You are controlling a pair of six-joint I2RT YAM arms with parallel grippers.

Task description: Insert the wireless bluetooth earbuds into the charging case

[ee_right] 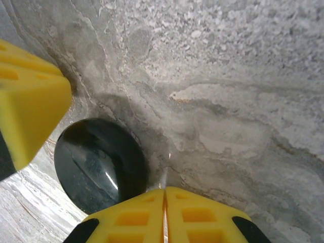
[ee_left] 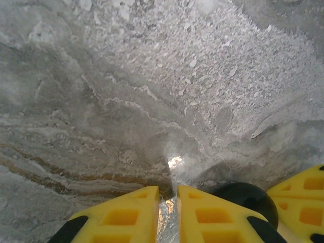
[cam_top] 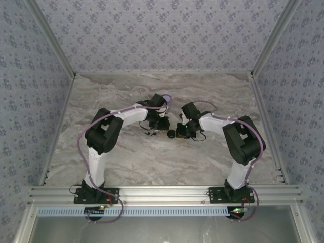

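Note:
Both grippers meet low over the middle of the marble table (cam_top: 126, 157). My left gripper (ee_left: 168, 190) (cam_top: 163, 124) is shut, its yellow fingers leaving a thin slit. Something pale and glossy shows in that slit, and I cannot tell what it is. My right gripper (ee_right: 165, 191) (cam_top: 180, 132) is shut with its fingers pressed together and nothing visible between them. A black round disc (ee_right: 98, 169) (ee_left: 248, 200) (cam_top: 171, 134) lies between the two grippers, just left of the right fingertips. The earbuds and the charging case are in view.
In the right wrist view the left gripper's yellow finger (ee_right: 30, 111) sits close above the disc. The right gripper's finger (ee_left: 304, 202) shows in the left wrist view. Small dark bits (cam_top: 149, 133) lie under the left wrist. Patterned walls enclose the table.

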